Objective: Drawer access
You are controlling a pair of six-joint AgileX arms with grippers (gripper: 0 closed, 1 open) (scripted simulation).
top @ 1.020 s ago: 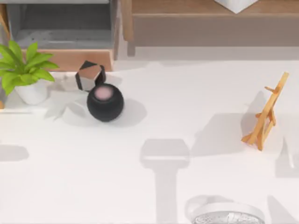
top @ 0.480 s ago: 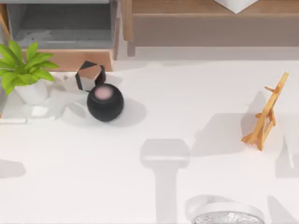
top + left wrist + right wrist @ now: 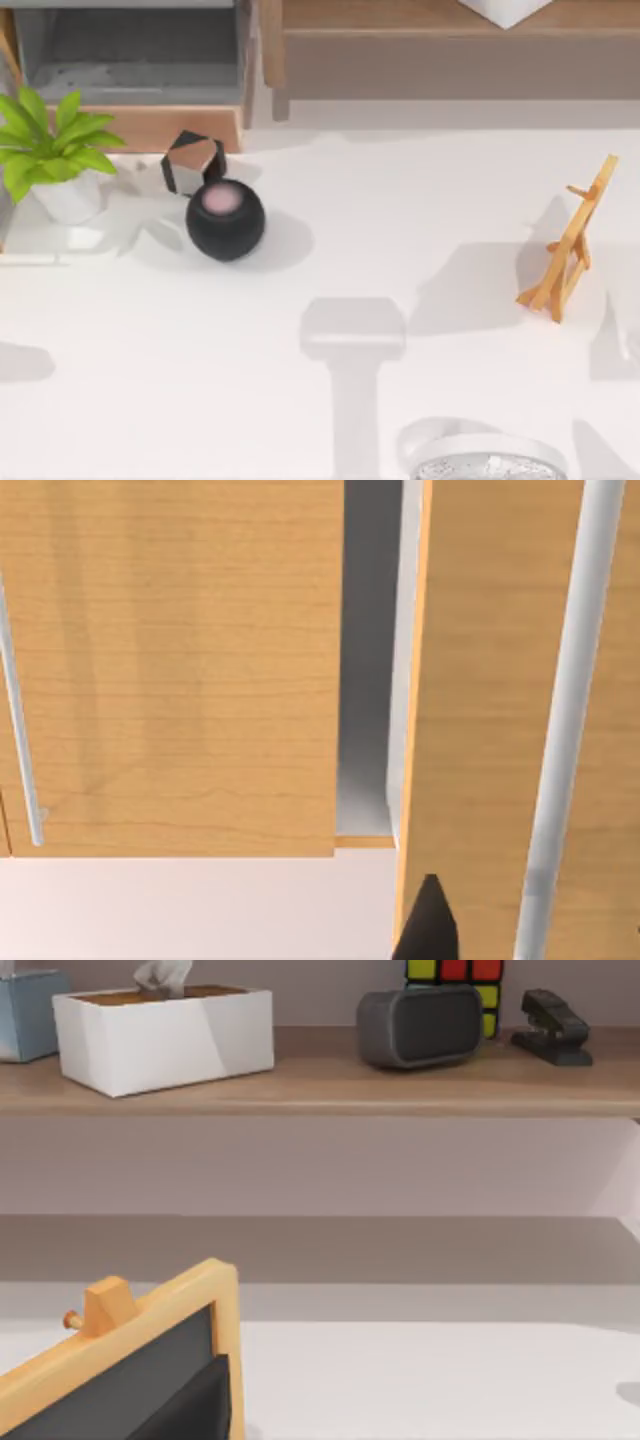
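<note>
The top view shows one drawer (image 3: 140,70), one potted plant (image 3: 50,150), one black round speaker (image 3: 225,220), one black-and-white cube (image 3: 192,162), one small wooden easel (image 3: 570,245) and one white fan (image 3: 490,460). On the shelf (image 3: 320,1085) stand one white tissue box (image 3: 160,1035), one grey speaker (image 3: 420,1025), one coloured cube (image 3: 455,972) and one stapler (image 3: 555,1028).

drawer (image 3: 140,70) | pulled open | grey inside, tan wood front | table's far left corner
</note>
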